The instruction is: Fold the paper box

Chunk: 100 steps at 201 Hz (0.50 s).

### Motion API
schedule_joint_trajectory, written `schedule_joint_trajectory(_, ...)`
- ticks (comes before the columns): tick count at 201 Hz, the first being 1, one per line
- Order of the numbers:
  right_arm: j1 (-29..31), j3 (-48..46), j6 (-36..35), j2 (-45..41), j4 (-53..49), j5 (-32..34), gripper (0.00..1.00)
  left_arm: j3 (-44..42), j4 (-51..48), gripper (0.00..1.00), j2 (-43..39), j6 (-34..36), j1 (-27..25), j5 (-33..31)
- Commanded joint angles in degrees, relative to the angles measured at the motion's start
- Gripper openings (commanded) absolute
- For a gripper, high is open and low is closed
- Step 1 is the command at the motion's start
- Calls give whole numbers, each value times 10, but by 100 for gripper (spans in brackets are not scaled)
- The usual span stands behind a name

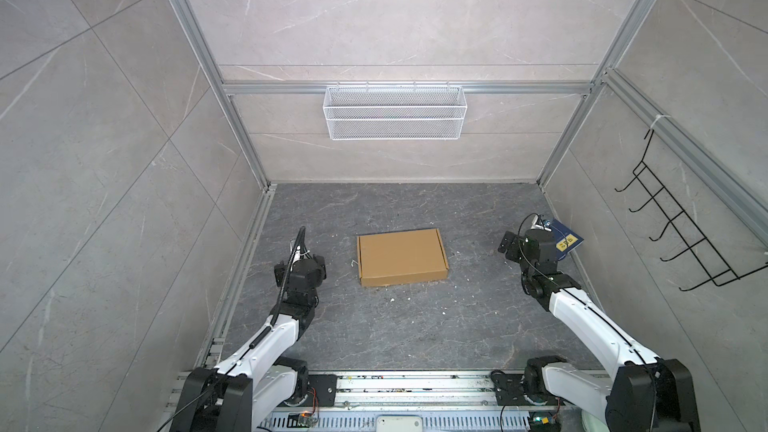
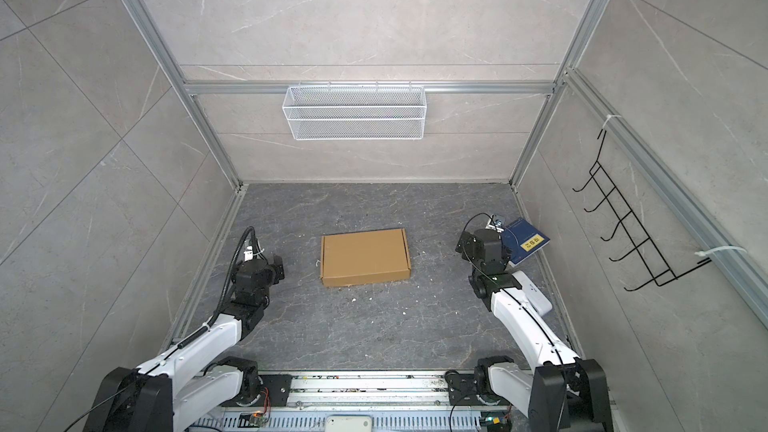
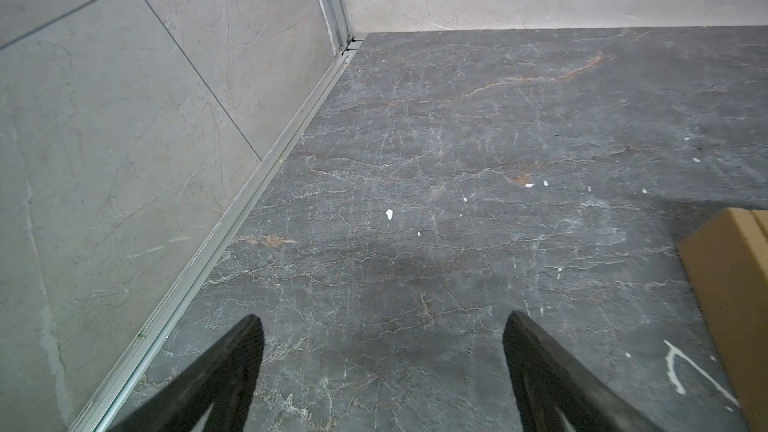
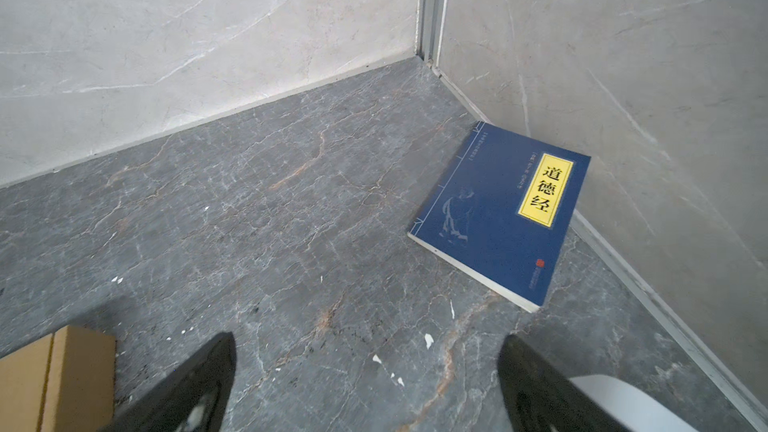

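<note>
Grey table (image 1: 415, 326) carries the paper box (image 1: 402, 257), folded shut. Jaws of left tool (image 3: 382, 315) and right tool (image 4: 365, 335) stand apart, empty.

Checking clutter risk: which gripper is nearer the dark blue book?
Right. The right gripper hovers close beside the book, with its jaws open. The left gripper is on the far side of the paper box.

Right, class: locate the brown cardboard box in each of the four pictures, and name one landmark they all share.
Top view: paper box just below picture centre.
Top view: likewise just below picture centre.
Left wrist: only a corner shows, at the frame edge.
Right wrist: only a corner shows, at the frame edge.
Shared landmark: the dark veined floor that the box lies on.
</note>
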Motion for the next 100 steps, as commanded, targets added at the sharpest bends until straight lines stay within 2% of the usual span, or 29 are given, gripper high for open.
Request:
schedule_joint_trajectory(1,-9,-27,-26,0,72,16,100,-12,112,92,32,8,23,8)
schedule_joint_trajectory(27,-24,-54,-35,18,128,3,100,-30,199,93,91,1,57,54)
schedule_joint_trajectory(36,-27,-61,-41,28,154,-6,100,-20,194,93,102,2,62,56)
schedule_joint_trajectory(46,-31,-64,-41,39,175,-17,100,-15,203,92,116,14,71,96)
schedule_joint_trajectory(66,-33,-67,-38,70,208,-21,100,5,207,93,145,34,84,118)
schedule_joint_trajectory(82,-35,-75,-32,92,235,-30,100,-9,276,93,174,45,94,141)
schedule_joint_trajectory(100,-38,-74,-42,97,244,-50,100,-10,307,93,210,37,108,156)
